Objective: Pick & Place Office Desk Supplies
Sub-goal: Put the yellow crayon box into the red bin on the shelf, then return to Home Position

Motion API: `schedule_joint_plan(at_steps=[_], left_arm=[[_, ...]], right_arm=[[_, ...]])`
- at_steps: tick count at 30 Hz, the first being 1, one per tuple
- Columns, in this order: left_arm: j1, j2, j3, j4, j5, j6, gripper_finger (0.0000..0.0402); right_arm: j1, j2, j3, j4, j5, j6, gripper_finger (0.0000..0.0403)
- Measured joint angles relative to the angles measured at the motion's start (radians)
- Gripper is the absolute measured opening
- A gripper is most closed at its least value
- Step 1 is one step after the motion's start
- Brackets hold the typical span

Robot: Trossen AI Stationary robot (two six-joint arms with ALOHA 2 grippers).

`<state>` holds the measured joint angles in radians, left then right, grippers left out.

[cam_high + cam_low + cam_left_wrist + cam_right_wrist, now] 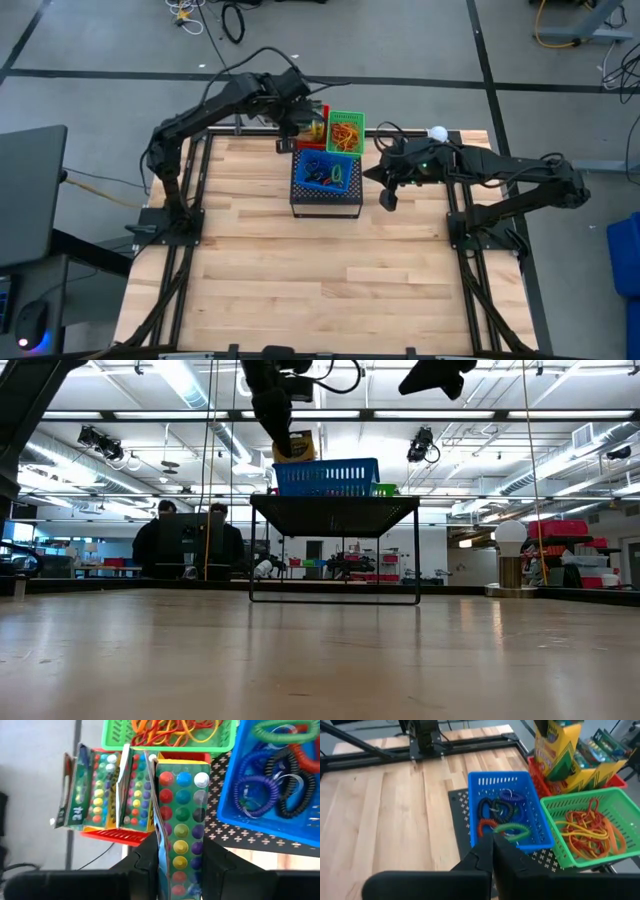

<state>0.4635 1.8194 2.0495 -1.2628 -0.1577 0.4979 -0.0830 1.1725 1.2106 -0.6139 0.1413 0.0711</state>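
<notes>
My left gripper is at the table's far side, over the red basket, shut on a box printed with coloured dots. The same box is the yellow-green one in the right wrist view and shows again in the low view. Two more such boxes stand upright in the red basket. The green basket holds orange and red rubber bands. Coiled loops lie in the blue basket. My right gripper hovers shut and empty to the right of the blue basket. My left gripper pinches the dotted box between its two fingers, one on each broad side, at the box's upper end. It comes from above, and the box hangs below it, slightly tilted. The box's lower end is at the red basket; whether it rests there, I cannot tell.
The baskets sit on a black perforated stand at the table's far middle. A white ball on a stand is at the far right. Bare wooden table stretches toward the near edge. People sit beyond the table.
</notes>
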Motion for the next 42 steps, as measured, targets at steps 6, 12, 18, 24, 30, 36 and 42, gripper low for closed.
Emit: schedule_joint_plan(at_steps=[6,12,18,24,30,36,42], left_arm=[[0.008,0.023,-0.002,0.002,0.032,0.031,0.0103],[0.007,0.031,-0.001,0.007,0.037,0.042,0.0109],[0.007,0.043,-0.001,0.008,0.043,0.045,0.0152],[0.001,0.041,-0.001,0.019,-0.004,0.045,0.0213],[0.000,0.014,-0.001,0.026,-0.060,0.026,0.0234],[0.004,-0.076,-0.001,0.024,-0.086,-0.080,0.0188],[-0.002,-0.206,-0.077,0.108,0.111,-0.236,0.0099]], right_arm=[[0.000,0.000,0.000,0.036,0.000,0.001,0.0007],[0.000,0.000,0.000,0.042,0.001,0.001,0.0005],[0.000,0.000,0.000,0.042,0.004,0.001,0.0009],[0.000,0.000,0.000,0.042,0.003,-0.006,0.0010],[-0.025,0.000,0.000,0.042,0.000,-0.009,0.0010],[-0.075,-0.008,0.000,0.034,0.000,-0.050,0.0011],[-0.132,-0.011,-0.012,0.064,-0.032,-0.093,0.0009]])
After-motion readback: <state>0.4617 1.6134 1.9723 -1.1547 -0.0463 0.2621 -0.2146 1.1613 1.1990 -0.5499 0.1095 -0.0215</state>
